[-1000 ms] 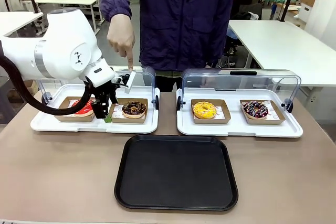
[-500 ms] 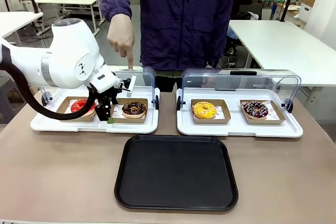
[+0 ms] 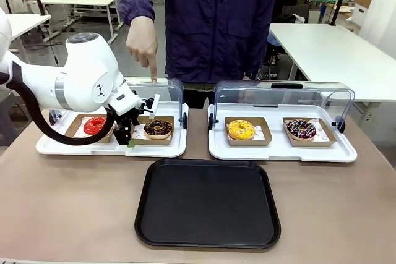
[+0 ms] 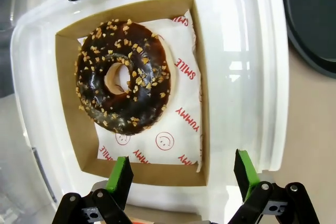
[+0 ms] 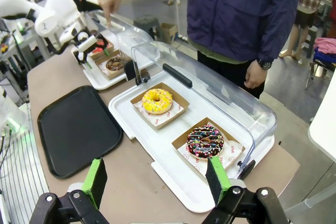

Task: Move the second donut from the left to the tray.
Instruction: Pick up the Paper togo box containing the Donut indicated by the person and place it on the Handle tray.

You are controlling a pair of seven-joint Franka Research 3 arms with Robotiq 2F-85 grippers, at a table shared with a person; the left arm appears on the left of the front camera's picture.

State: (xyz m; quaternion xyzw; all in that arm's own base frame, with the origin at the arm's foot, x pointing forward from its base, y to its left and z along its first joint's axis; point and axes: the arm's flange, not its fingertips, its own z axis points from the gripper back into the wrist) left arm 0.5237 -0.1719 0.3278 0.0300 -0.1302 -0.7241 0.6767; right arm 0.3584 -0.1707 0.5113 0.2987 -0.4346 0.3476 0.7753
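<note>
Left pincer [image 3: 128,136] is down at the near left corner of the second donut from the left [image 3: 158,128], fingers apart and clamped on nothing. From the left wrist, the two green pads [image 4: 122,173] stand spread around the near edge of the brown cardboard holder [image 4: 67,103]. One pad is over the holder's corner, the other outside it over the white tray [image 4: 273,77]. The donut sits in that holder on its printed white paper, inside the left white tray on the far left of the worktop [image 3: 74,202]. A red-glazed donut [image 3: 94,125] lies just to its left. The clear lid [image 3: 175,93] is raised behind it. The person's hand [image 3: 143,41] points one finger down at that lid. The tray [image 3: 207,202] lies in the middle near side, bare. Right pincer [image 5: 157,177] hangs high over the worktop's right end, fingers wide apart, holding nothing.
</note>
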